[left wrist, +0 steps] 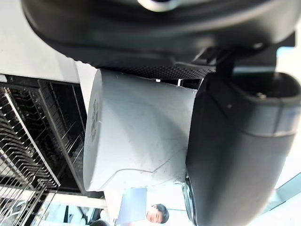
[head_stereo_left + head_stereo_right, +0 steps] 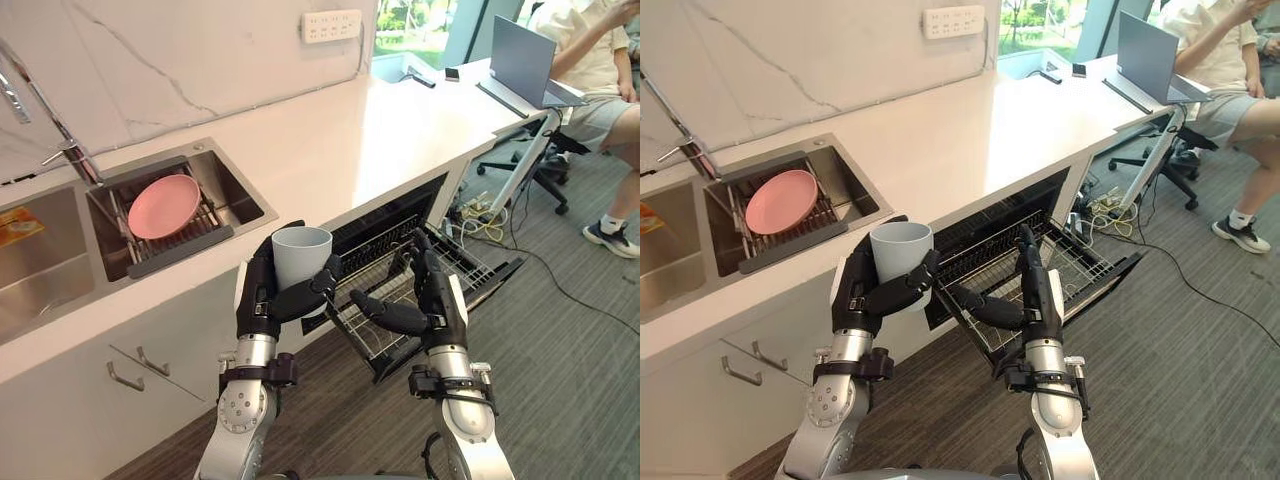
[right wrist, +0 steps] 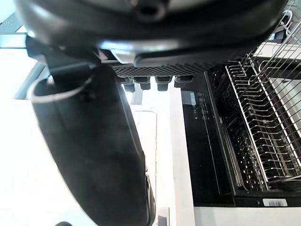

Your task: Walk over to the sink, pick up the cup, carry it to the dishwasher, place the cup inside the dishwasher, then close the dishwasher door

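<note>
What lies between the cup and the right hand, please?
Nothing: in the left eye view, the gap between the cup, gripped by the left hand, and the open right hand shows the dishwasher's wire rack behind it.

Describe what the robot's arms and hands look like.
The left arm and right arm are silver-grey metal with rounded joint housings. A black clamp band rings each arm just below the wrist. The left hand and right hand are dark, almost black, with chunky fingers and a thick thumb. Each hand has small white marks near the wrist.
</note>
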`<state>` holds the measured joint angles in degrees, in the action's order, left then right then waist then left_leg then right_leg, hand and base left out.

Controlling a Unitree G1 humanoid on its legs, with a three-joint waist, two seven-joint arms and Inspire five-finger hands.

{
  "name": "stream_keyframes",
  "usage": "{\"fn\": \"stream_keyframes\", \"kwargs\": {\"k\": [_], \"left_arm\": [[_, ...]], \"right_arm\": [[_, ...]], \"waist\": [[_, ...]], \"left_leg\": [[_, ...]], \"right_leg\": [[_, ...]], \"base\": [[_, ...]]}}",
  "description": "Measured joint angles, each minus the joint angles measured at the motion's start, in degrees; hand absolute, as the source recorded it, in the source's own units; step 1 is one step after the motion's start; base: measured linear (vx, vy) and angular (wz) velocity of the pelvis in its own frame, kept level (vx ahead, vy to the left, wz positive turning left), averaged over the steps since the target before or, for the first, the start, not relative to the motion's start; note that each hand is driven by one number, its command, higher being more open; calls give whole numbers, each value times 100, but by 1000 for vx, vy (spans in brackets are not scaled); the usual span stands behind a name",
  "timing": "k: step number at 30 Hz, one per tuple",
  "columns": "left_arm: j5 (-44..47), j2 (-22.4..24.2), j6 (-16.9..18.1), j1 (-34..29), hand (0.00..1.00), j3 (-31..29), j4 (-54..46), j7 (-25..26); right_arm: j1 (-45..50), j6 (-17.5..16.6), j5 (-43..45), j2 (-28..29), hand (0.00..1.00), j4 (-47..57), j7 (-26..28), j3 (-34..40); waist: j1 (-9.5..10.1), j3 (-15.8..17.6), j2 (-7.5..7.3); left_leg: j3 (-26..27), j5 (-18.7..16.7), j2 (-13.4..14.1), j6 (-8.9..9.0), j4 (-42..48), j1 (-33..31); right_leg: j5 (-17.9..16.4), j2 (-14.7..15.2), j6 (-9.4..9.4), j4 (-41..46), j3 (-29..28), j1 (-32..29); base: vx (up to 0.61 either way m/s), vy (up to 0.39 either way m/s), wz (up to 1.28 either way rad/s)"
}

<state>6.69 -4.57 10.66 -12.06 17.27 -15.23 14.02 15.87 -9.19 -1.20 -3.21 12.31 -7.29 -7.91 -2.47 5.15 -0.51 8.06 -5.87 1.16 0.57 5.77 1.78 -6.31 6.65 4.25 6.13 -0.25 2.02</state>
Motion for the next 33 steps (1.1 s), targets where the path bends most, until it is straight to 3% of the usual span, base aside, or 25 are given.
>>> {"fn": "stream_keyframes", "kwargs": {"k": [13, 33], "left_arm": [[-270, -10, 0, 354, 0, -350, 4, 250], [-1720, -160, -2, 1191, 0, -267, 517, 448]], "right_arm": [[-13, -24, 650, -113, 100, 242, 255, -23], [-601, -279, 1932, -232, 100, 494, 627, -642]], "waist": [[-26, -221, 23], [-174, -364, 20]], "left_leg": [[82, 129, 17, -1, -308, 141], [312, 225, 6, -38, -432, 181]], "right_leg": [[179, -79, 33, -356, -88, 94], [453, -83, 57, -655, -316, 90]], "base": [[-2, -4, -3], [-35, -9, -6]]}}
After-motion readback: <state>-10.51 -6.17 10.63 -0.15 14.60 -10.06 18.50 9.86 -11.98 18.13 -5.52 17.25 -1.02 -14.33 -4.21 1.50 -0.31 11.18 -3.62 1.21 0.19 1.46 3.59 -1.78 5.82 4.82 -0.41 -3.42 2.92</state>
